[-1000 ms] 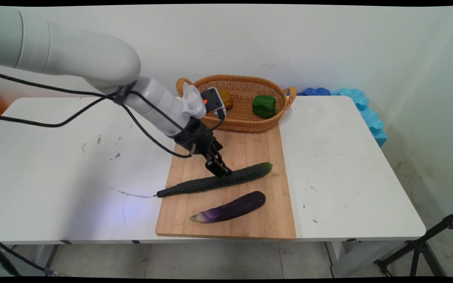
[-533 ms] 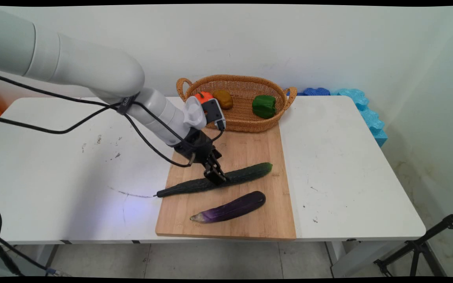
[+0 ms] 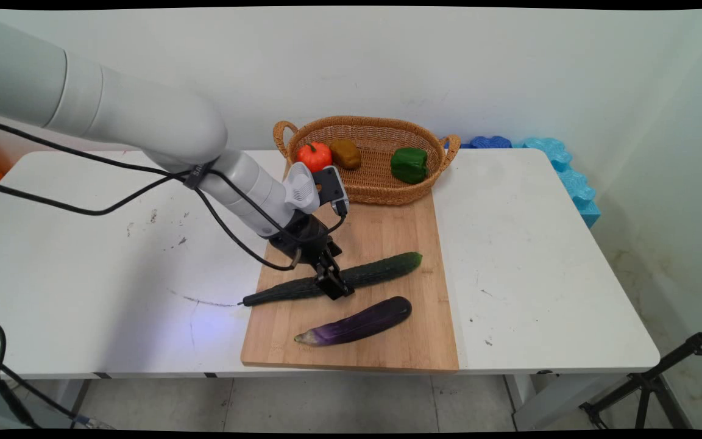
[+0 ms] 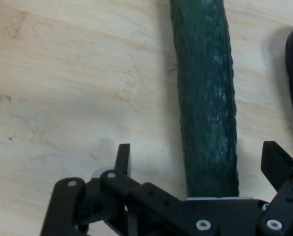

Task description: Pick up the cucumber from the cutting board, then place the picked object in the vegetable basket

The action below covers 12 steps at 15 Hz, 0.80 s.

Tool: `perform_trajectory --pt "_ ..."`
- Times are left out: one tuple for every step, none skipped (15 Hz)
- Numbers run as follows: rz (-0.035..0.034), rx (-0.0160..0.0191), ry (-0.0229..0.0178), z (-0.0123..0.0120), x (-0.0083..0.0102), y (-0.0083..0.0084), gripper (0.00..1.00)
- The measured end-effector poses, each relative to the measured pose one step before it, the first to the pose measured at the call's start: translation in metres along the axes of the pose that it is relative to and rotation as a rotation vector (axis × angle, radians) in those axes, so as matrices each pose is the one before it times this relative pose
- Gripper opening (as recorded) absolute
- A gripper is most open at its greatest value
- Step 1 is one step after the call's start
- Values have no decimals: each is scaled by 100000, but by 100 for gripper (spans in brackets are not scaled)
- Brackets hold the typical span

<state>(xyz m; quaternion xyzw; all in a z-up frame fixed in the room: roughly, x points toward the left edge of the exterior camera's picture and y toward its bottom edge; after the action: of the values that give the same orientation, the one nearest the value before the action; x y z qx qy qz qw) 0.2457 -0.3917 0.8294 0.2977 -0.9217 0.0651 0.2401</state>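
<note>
Gripper [image 3: 334, 286] down at the cucumber [image 3: 381, 270], fingers [image 4: 122, 158] spread wide, one on each side of it, not yet closed on it. Cucumber [image 4: 205, 98] lay slantwise across the wooden cutting board [image 3: 387, 231], thin stem end past the board's left edge. Purple eggplant [image 3: 357, 321] lay just beside it on the board's near part, apart from it. Behind the board stood a wicker basket [image 3: 375, 189] with a small pumpkin [image 3: 314, 156], a brown vegetable [image 3: 345, 153] and a green bell pepper [image 3: 409, 164].
</note>
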Motion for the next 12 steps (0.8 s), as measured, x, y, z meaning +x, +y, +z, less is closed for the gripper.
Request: perform_trajectory --pt "235 -13 -137 119 -62 20 100" --pt "235 5 -80 86 -46 15 0" --pt "201 6 -49 54 -28 11 0" --pt "288 -19 -83 74 -42 25 0" --pt "227 -49 -66 42 -26 21 0" --pt "396 -67 -104 56 -48 34 0" --pt "212 -84 -87 32 -37 32 0" --pt "283 -94 -112 37 -49 40 0" --pt "128 -39 -47 10 -27 25 0" --pt "197 -93 -77 15 -34 46 0" --pt "119 -69 8 -1 2 27 0" --pt "185 -92 36 -27 7 44 0"
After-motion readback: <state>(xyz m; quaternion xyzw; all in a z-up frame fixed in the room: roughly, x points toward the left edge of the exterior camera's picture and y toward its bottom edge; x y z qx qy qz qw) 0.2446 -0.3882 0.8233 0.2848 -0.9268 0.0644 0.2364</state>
